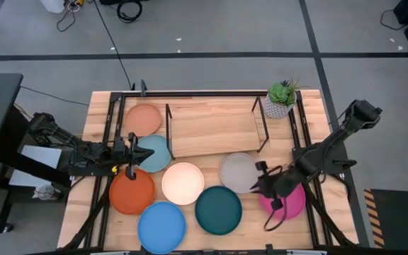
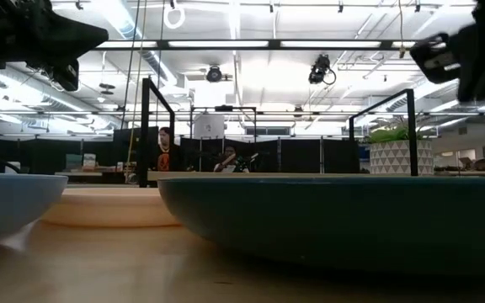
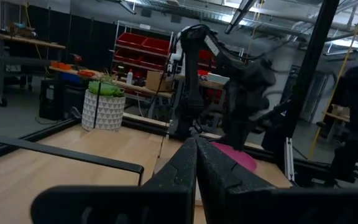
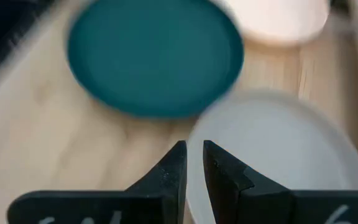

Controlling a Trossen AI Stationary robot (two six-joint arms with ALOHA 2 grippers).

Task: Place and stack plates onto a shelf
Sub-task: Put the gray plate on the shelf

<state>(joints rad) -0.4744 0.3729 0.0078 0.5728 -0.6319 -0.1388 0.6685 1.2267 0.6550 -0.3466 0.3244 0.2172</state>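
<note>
In the high view the eight plates lie flat on the table: peach [image 1: 143, 118], light teal [image 1: 154, 154], orange [image 1: 132, 191], cream [image 1: 183, 183], dark teal [image 1: 218, 210], grey [image 1: 238, 171], magenta [image 1: 289, 200] and blue [image 1: 161, 227]. The shelf [image 1: 214, 128] stands at the far middle with nothing on its wood base. My left gripper [image 1: 142, 151] [image 3: 196, 149] is shut and hovers level over the light teal plate. My right gripper [image 1: 257, 185] [image 4: 193, 155] is above the grey plate's right near edge, its fingers almost together. My right gripper has the grey plate's rim [image 4: 189, 140] below the narrow gap between its two fingers, one finger [image 4: 219, 165] over the plate's inside and the other outside it. The fingers slant down from the table's right. The plate still lies flat on the table.
A potted plant [image 1: 280, 99] stands by the shelf's far right corner. Black frame rods [image 1: 115, 120] run along the table's sides. The dark teal plate [image 2: 335, 219] fills the low view's foreground. People [image 2: 165, 151] sit in the room far behind.
</note>
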